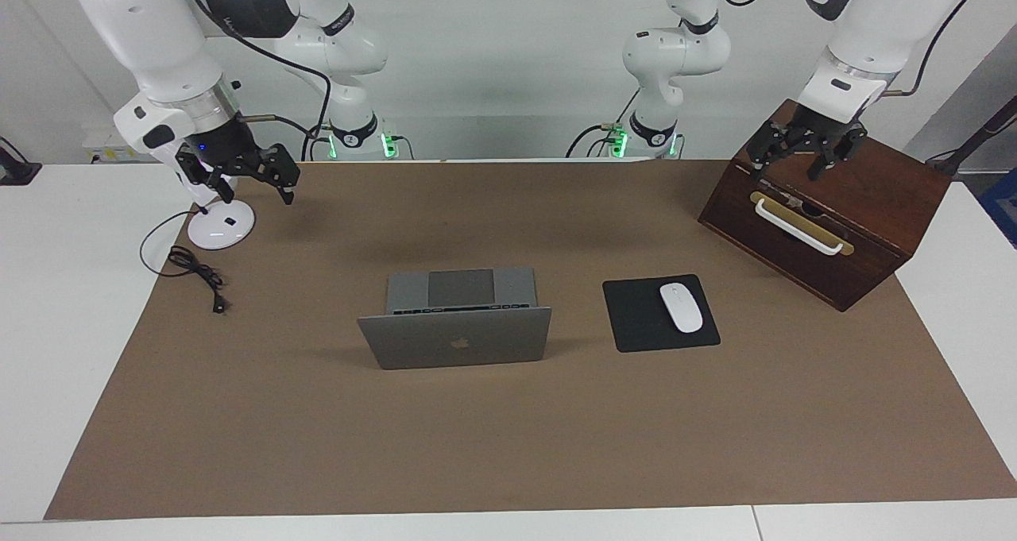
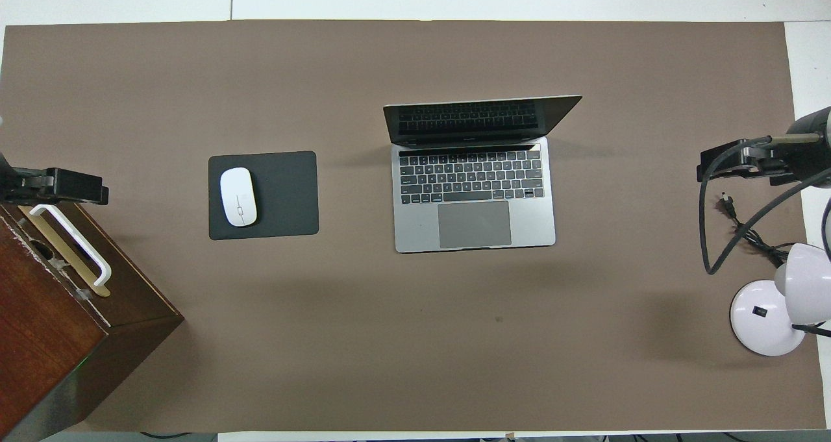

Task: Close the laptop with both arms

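The laptop [image 1: 457,338] [image 2: 474,195] stands open in the middle of the brown mat, its screen raised and its keyboard deck toward the robots. My left gripper [image 1: 786,168] [image 2: 58,185] hangs open over the wooden box at the left arm's end of the table, well away from the laptop. My right gripper [image 1: 253,191] [image 2: 733,163] hangs open over the mat beside the lamp base at the right arm's end, also well away from the laptop. Neither gripper holds anything.
A black mouse pad [image 1: 636,318] [image 2: 285,195] with a white mouse [image 1: 682,307] [image 2: 238,196] lies beside the laptop toward the left arm's end. The wooden box [image 1: 874,207] [image 2: 45,312] has a white handle. A white desk lamp [image 1: 221,225] [image 2: 766,319] trails a black cable [image 1: 199,275].
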